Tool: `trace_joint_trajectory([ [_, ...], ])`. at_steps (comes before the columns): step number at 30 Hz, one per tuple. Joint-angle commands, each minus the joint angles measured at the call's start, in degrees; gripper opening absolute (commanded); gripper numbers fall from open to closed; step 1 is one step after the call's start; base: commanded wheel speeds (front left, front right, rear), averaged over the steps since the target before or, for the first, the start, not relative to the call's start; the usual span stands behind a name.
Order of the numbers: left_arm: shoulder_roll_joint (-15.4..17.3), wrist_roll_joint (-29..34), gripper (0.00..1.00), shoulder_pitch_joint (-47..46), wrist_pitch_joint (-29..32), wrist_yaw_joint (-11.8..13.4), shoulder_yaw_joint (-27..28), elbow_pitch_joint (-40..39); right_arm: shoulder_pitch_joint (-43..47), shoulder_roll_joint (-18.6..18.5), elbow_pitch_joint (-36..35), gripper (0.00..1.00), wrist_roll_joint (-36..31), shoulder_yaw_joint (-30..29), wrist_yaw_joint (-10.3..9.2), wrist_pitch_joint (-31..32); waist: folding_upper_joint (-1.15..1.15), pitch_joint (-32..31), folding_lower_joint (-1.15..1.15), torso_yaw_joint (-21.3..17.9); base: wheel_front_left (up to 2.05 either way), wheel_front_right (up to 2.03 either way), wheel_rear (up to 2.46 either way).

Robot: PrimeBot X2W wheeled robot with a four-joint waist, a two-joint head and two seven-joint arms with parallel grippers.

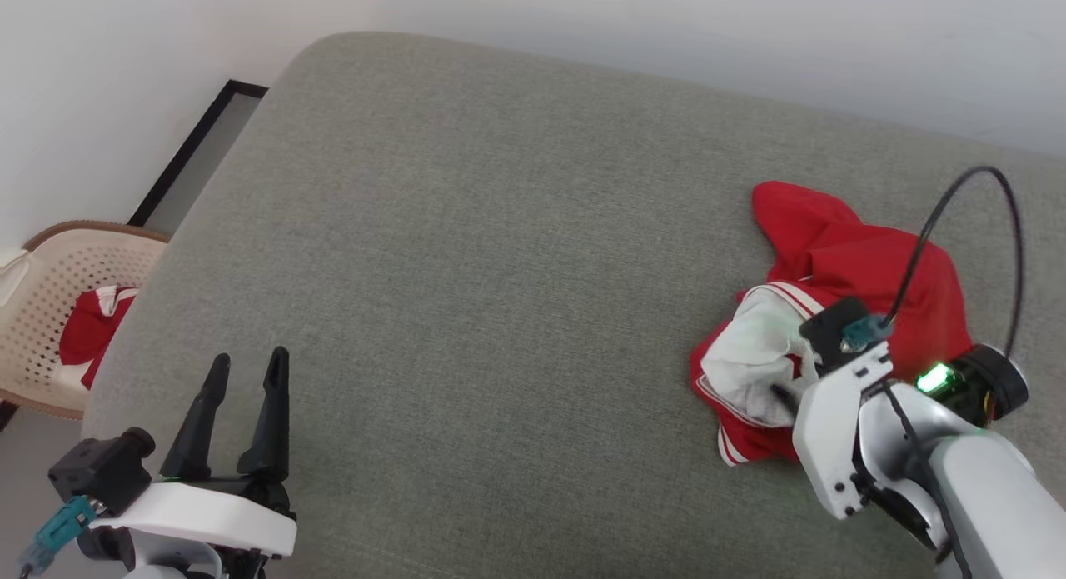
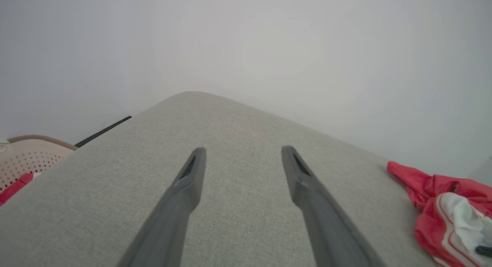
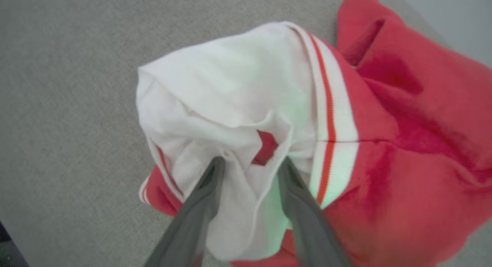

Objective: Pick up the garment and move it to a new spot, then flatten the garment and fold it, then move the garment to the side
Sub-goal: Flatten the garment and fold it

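Nearest, the left fingers (image 1: 271, 404) stand wide and empty over the bare grey cushion (image 1: 500, 271), seemingly in reserve. Farther right, the right fingers (image 3: 196, 213), somewhat narrower, straddle a white sleeve fold of the crumpled garment (image 1: 841, 246) near the cushion's right edge, apparently to pinch and lift it.

The left gripper (image 1: 250, 356) sits at seven o'clock, long fingers spread wide, pointing towards twelve. The right arm (image 1: 983, 479) reaches in from four o'clock, the right gripper (image 3: 250, 161) tipped towards ten, fingers parted.
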Motion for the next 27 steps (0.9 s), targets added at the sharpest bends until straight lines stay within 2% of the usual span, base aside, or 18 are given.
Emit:
trace_joint_trajectory([
  [1,0.10,-0.38,1.00,-0.43,-0.31,-0.16,0.20,0.14,-0.87,0.44,0.89,0.00,0.70,-0.01,-0.02,-0.40,0.00,0.12,0.00,0.32,0.00,0.00,0.00],
  [6,-0.05,-0.36,1.00,0.30,-0.31,-0.16,1.09,0.23,-2.31,0.17,0.86,0.00,2.01,-0.08,-0.02,-1.52,0.00,-0.29,0.00,-0.07,0.00,0.00,0.00],
  [9,0.04,-0.25,1.00,1.23,-0.31,-0.16,1.93,-0.07,-0.97,-0.90,-1.19,0.00,2.82,-2.49,-0.02,-0.64,0.00,-0.61,0.00,-1.20,0.00,0.00,0.00],
  [16,0.61,0.11,1.00,1.46,-0.31,-0.17,2.60,-0.89,5.81,-2.91,-7.64,0.00,2.87,-12.73,-0.02,2.28,0.00,-0.94,0.00,-4.43,0.00,0.00,0.00],
  [18,0.86,0.18,1.00,1.24,-0.31,-0.17,2.53,-1.15,9.34,-2.63,-8.91,0.00,1.96,-17.78,-0.02,3.67,0.00,-0.92,0.00,-5.79,0.00,0.00,0.00],
  [23,0.97,0.20,1.00,0.68,-0.30,-0.17,2.33,-1.31,13.06,-1.55,-8.45,0.00,0.86,-22.65,-0.02,5.05,0.00,-0.68,0.00,-7.37,0.00,0.00,0.00],
  [27,1.33,0.13,1.00,-0.29,-0.31,-0.17,1.69,-1.12,14.67,-0.04,-4.64,0.00,0.70,-25.35,-0.02,5.09,0.00,-0.38,0.00,-8.31,0.00,0.00,0.00],
])
